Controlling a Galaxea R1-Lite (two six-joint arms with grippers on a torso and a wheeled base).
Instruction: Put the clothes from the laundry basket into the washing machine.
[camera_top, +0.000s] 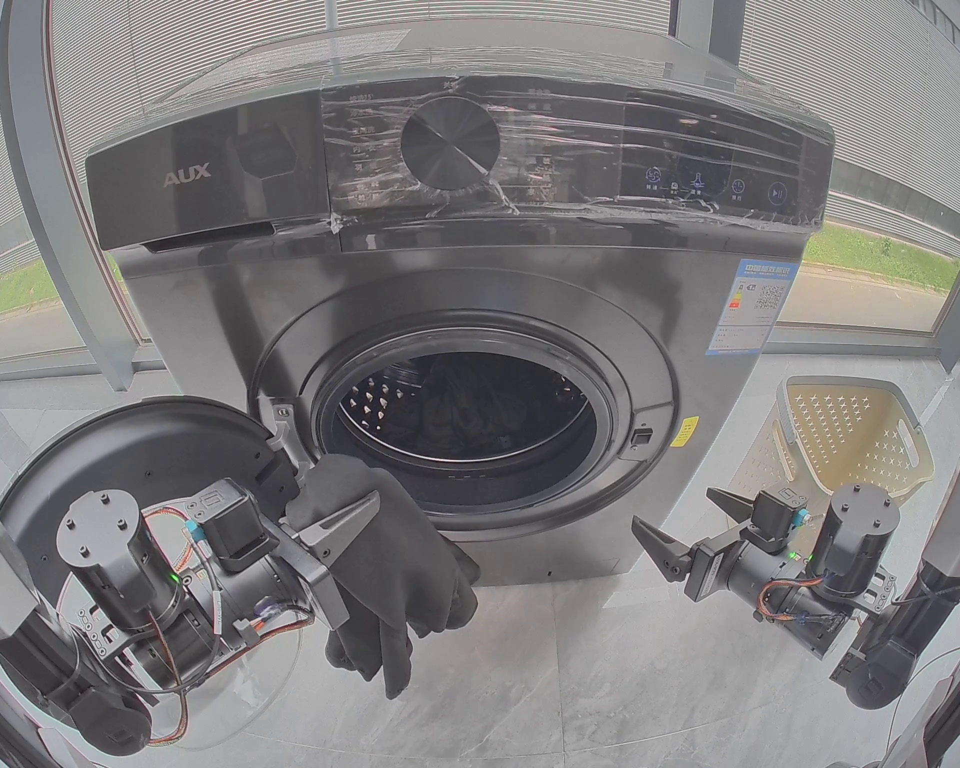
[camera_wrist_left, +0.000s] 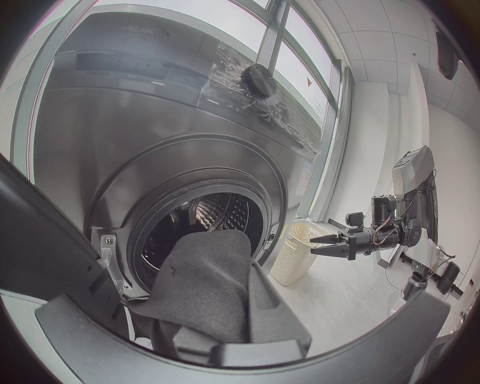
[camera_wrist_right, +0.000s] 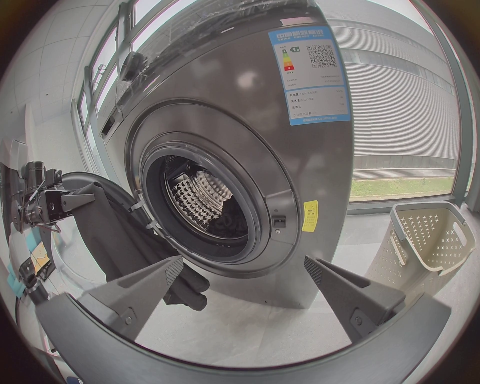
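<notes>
Left gripper (camera_top: 350, 520) clamped on dark garment (camera_top: 400, 575); drum mouth (camera_top: 465, 420) of washing machine (camera_top: 480, 265) just ahead, open door (camera_top: 130, 450) beside. Right gripper (camera_top: 675, 520) spread apart, empty; laundry basket (camera_top: 850, 430) near it.

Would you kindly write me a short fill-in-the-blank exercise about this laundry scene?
1. The left gripper holds a dark garment; the right gripper holds ____.
2. The washer has its door standing ____.
3. The basket stands on the floor, on the robot's ____ of the washer.

Missing words: nothing; open; right.
</notes>
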